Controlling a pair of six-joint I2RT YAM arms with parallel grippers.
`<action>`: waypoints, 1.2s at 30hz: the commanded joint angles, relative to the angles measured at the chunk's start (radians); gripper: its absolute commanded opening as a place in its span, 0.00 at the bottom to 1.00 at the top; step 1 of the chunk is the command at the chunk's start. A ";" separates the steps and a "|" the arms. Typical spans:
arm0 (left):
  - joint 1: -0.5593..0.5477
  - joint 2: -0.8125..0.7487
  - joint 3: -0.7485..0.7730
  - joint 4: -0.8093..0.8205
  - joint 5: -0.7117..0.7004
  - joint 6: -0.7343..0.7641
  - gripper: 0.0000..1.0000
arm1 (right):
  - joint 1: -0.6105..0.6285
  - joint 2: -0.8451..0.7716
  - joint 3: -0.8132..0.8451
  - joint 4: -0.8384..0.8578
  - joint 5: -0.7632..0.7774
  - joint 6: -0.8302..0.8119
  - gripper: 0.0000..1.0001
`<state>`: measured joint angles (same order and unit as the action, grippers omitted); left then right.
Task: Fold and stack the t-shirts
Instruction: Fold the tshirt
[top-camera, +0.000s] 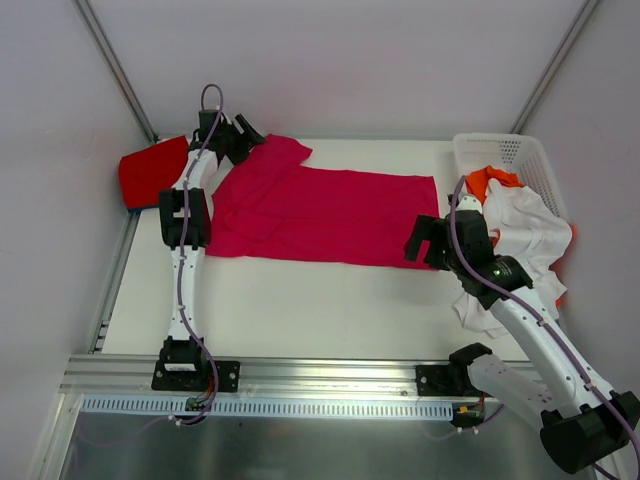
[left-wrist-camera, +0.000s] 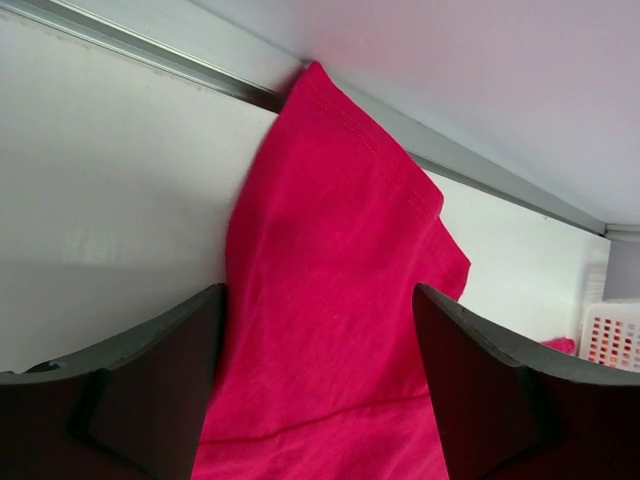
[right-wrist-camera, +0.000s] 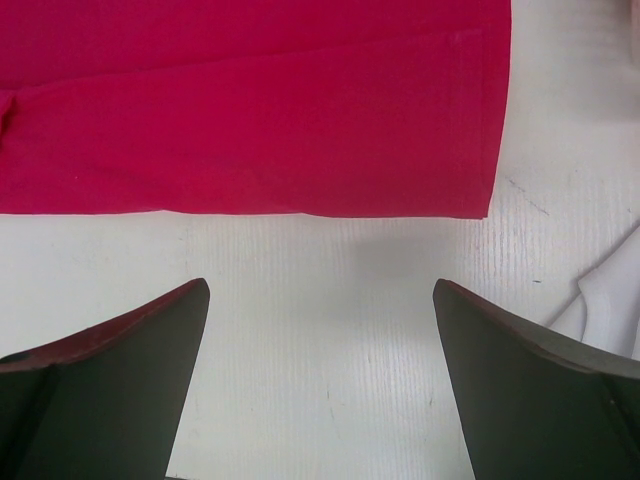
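On the table the large pink shirt lies spread flat across the middle, one sleeve toward the far-left corner. The left arm is stretched almost straight to that corner. There the left claw stands open, fingers astride the sleeve, nothing clamped. The right arm is bent at the elbow and turned inward; the right claw is wide open and empty above the shirt's near-right corner. A white shirt is heaped at the right (partly over the basket); a red shirt lies at the far-left edge.
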<state>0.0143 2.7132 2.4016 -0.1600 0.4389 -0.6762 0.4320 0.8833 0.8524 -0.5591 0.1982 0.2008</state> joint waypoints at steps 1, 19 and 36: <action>-0.008 0.039 0.013 -0.052 0.032 -0.020 0.73 | 0.005 -0.018 0.010 -0.012 0.017 0.005 1.00; -0.007 0.020 -0.047 0.037 0.075 -0.019 0.00 | -0.087 0.510 0.180 0.168 -0.084 -0.057 1.00; 0.041 -0.210 -0.579 0.540 0.110 -0.112 0.00 | -0.321 1.321 1.014 0.022 0.012 0.018 0.99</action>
<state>0.0391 2.5729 1.9209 0.2588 0.5690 -0.7712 0.1455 2.1719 1.7889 -0.4606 0.1345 0.1875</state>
